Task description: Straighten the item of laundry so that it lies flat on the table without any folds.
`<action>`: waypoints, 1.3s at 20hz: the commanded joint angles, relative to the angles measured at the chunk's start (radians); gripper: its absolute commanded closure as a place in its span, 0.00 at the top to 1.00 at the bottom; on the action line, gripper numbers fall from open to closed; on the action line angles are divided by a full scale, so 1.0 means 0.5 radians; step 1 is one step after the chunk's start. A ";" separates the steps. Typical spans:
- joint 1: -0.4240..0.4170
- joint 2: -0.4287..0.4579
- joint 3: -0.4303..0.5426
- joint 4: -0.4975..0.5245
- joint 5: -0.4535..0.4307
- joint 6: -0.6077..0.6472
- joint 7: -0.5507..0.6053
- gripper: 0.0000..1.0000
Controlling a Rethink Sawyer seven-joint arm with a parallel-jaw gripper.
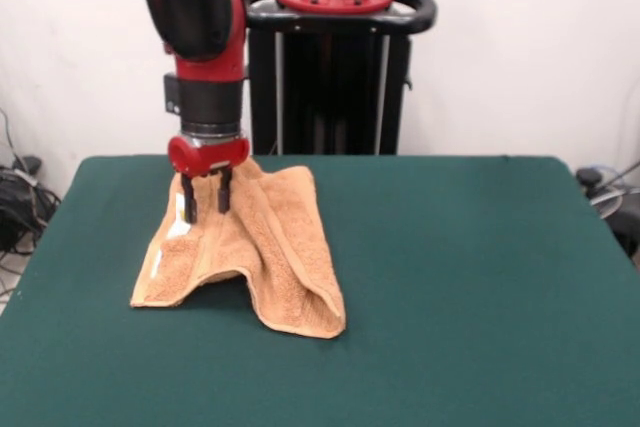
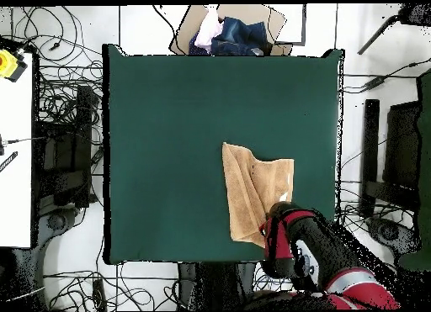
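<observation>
Behind my rig I see a plain white wall. From overhead, the pale floor is strewn with tangled black cables, a white side table stands at one edge, and a cardboard box of clothes sits at another.

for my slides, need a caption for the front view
Red robot arm's gripper pressed into a rumpled tan towel on a green table.

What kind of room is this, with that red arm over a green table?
Probably a robotics lab or test room. A red arm on a pedestal works a towel on a green felt table, with loose cables on the floor around it.
</observation>
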 commanded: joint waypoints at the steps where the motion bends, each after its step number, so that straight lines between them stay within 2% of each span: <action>1: -0.077 0.592 -0.070 -0.767 -0.829 1.577 0.605 1.00; 4: -0.067 0.565 -0.094 -0.780 -0.791 1.491 0.525 1.00; 5: -0.078 0.544 -0.102 -0.790 -0.700 1.346 0.446 1.00; 6: -0.095 0.515 -0.126 -0.835 -0.504 1.083 0.283 1.00; 7: -0.088 0.511 -0.211 -0.929 -0.170 0.757 0.023 1.00; 9: 0.071 0.697 -0.732 -1.115 0.865 -0.013 -0.691 1.00; 10: 0.437 0.997 -1.108 -1.310 0.385 -0.498 -0.691 1.00; 11: 0.803 1.297 -1.485 -1.505 -0.096 -0.983 1.288 1.00; 12: 0.802 1.220 -1.411 -1.444 -0.267 -1.131 1.436 1.00; 13: 0.813 1.165 -1.377 -1.400 -0.339 -1.234 1.522 1.00; 17: 0.950 1.013 -1.433 -1.234 -0.348 -1.536 1.663 1.00; 22: 1.131 0.893 -1.634 -1.098 -0.315 -1.789 1.687 1.00; 26: 1.168 0.819 -1.734 -1.028 -0.290 -1.867 1.644 1.00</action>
